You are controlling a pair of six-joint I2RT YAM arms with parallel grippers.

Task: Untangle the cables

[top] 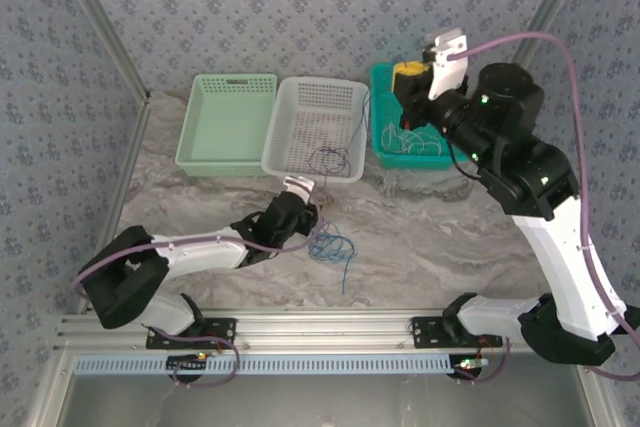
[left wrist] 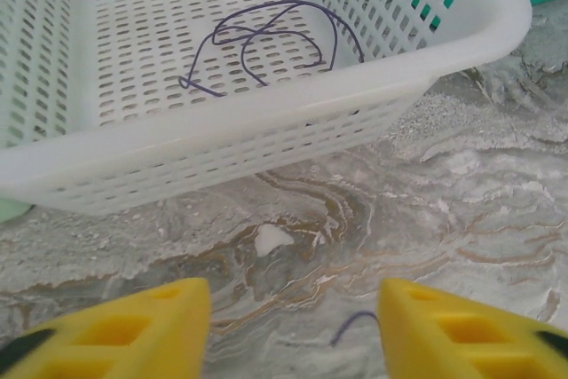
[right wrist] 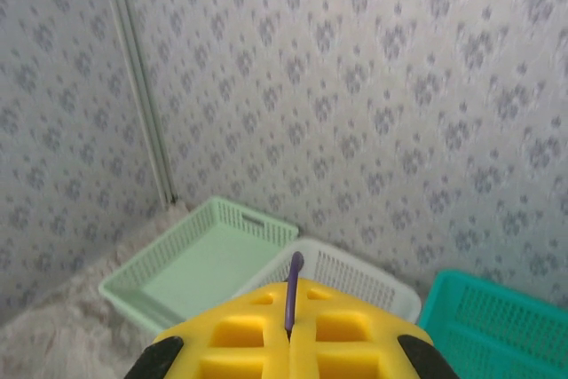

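1. The right gripper (right wrist: pixel 291 301), high in the upper right of the top view, has its jaws pressed together on one end of the dark purple cable (left wrist: pixel 266 33). Holding it up probably draws that strand away from the others.
2. Most of the rest of that cable lies looped in the white basket (top: pixel 272 142) at centre frame, apparently kept apart there.
3. The left gripper (left wrist: pixel 293 335) hovers low over the bench (top: pixel 430 237), jaws spread and empty. It is likely placed for the purple cable's loose end, which lies just below it in the left wrist view.
4. Whitish cables (top: pixel 412 139) sit in the teal basket (top: pixel 378 112).
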